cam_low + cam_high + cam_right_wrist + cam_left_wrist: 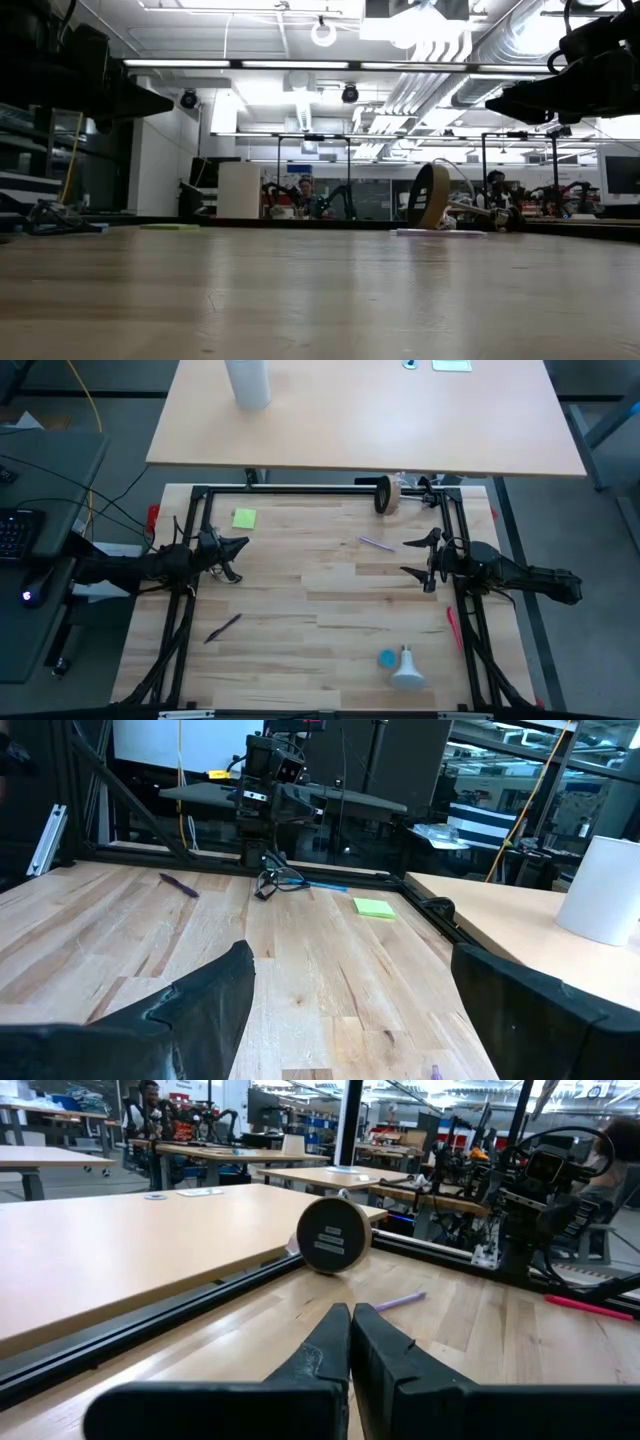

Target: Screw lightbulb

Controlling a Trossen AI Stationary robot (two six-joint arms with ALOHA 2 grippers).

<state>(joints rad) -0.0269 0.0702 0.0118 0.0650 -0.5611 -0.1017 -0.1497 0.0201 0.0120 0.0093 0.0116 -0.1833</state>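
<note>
From above, the lightbulb point(408, 672) lies on its side near the table's front edge, far from the right gripper point(420, 558), whose fingers are wide apart, and the left gripper point(238, 558), pinched together on nothing. The low view shows the wooden base point(431, 197) tipped on its edge. The bulb is round, so I think it might roll off if bumped.

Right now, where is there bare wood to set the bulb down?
The middle, between the left pincer and right pincer, is bare. Crowded: the near edge by the lightbulb and blue cap, and the far edge by the wooden disc.
</note>
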